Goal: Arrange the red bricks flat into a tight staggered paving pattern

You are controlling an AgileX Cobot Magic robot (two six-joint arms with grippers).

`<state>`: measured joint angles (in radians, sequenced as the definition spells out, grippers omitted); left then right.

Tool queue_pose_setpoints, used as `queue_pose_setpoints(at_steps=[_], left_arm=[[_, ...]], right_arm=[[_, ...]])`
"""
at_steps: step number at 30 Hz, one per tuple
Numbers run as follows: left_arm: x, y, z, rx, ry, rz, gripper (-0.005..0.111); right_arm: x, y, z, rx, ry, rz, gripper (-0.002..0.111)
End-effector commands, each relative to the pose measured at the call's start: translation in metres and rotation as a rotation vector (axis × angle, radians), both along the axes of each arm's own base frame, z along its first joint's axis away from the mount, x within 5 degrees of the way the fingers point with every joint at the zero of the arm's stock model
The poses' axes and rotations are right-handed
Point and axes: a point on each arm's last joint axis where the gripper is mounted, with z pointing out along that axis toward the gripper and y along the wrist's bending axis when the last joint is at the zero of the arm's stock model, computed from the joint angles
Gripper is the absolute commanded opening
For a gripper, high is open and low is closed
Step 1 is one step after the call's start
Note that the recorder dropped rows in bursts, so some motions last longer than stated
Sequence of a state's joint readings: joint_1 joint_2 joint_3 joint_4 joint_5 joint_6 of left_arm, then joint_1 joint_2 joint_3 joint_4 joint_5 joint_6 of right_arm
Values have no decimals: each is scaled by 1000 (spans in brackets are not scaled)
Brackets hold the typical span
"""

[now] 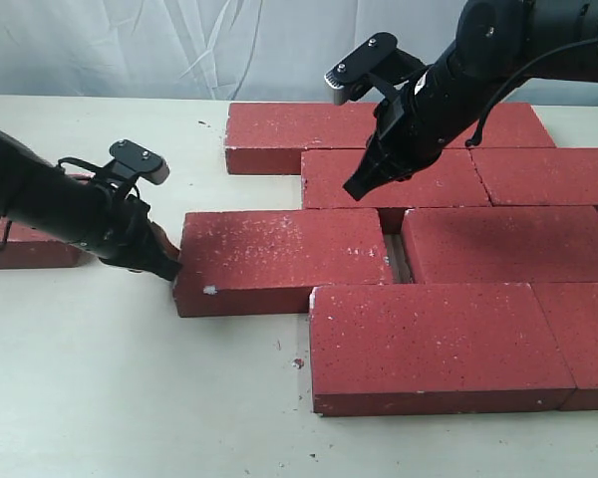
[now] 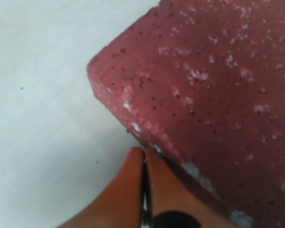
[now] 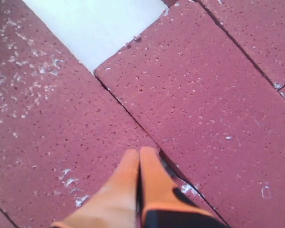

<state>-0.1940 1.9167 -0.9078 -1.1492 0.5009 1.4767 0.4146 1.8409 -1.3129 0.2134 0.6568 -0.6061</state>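
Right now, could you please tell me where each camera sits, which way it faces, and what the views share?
Exterior: off the arms, raised, looking down over the table at the bricks; left arm and right arm show.
Left wrist: on the left arm, looking along the shut left claw at one brick's corner.
Right wrist: on the right arm, looking down past the shut right claw at a seam between bricks.
Shared: exterior and left wrist both show the left claw at that brick's end.

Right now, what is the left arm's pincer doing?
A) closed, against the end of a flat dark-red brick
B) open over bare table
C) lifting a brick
A: the shut left pincer sits against the end of the rough dark-red rectangular brick.
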Motion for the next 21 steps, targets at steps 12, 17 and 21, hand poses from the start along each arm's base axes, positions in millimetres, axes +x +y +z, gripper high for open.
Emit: queue_pose_setpoints(at_steps=[12,17,21], left_arm=[[5,-32,-12,-14,15,-63,0],[5,-38,-12,-24,21,-92,0],[8,-31,-11,-1,14,-37,0]], right_arm=[[0,-2,3,11,-17,-11,-1],[0,-2,3,11,-17,-11,-1],[0,-2,3,12,-19,-12,-1]])
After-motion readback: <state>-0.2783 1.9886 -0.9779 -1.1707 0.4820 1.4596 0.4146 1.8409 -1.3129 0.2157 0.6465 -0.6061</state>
